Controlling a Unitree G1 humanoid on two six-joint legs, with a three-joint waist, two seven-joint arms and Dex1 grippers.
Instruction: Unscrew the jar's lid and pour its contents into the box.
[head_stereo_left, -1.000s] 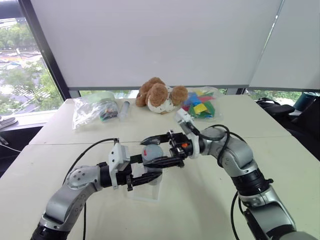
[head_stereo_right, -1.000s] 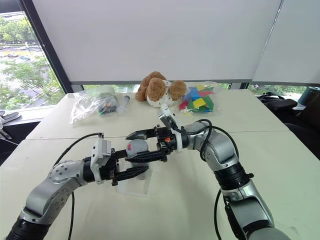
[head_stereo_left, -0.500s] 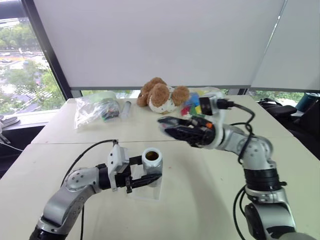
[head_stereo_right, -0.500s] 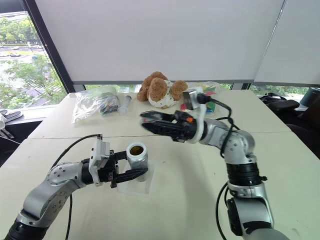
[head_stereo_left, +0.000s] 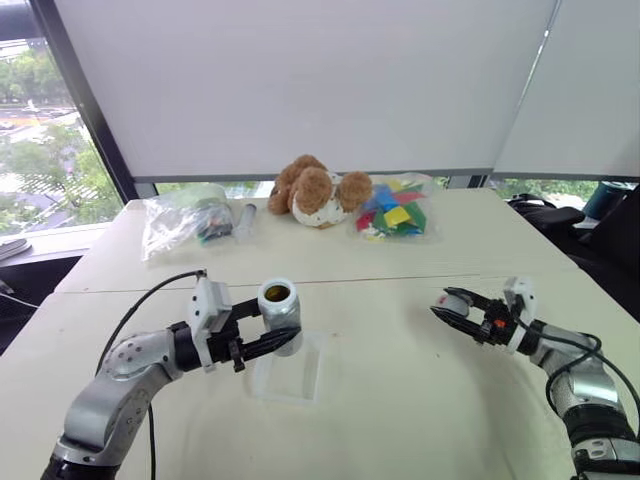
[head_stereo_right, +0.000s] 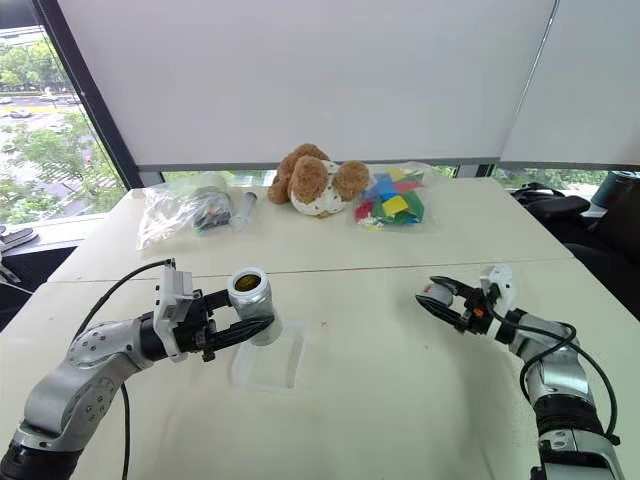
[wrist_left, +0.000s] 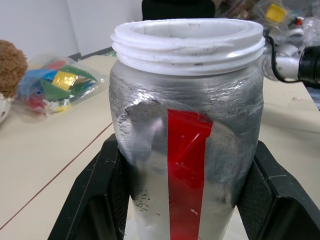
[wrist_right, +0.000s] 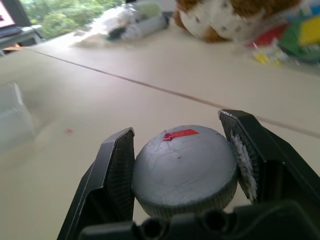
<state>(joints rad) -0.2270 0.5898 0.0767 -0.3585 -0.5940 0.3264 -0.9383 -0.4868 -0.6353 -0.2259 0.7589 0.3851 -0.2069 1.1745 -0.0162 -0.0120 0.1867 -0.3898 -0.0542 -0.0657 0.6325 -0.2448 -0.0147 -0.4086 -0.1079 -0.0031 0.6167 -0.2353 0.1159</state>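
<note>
Silver, red and brown on a cream table

You see a silver-grey jar with a vertical red stripe and a white threaded rim, dark brown contents showing at its mouth, clamped by the black fingers of the left gripper. The grey lid carries a small red mark between the black fingers of the right gripper. The box is clear. Behind sit a brown-and-white teddy bear and a clear bag of yellow, green, blue and red pieces.
</note>
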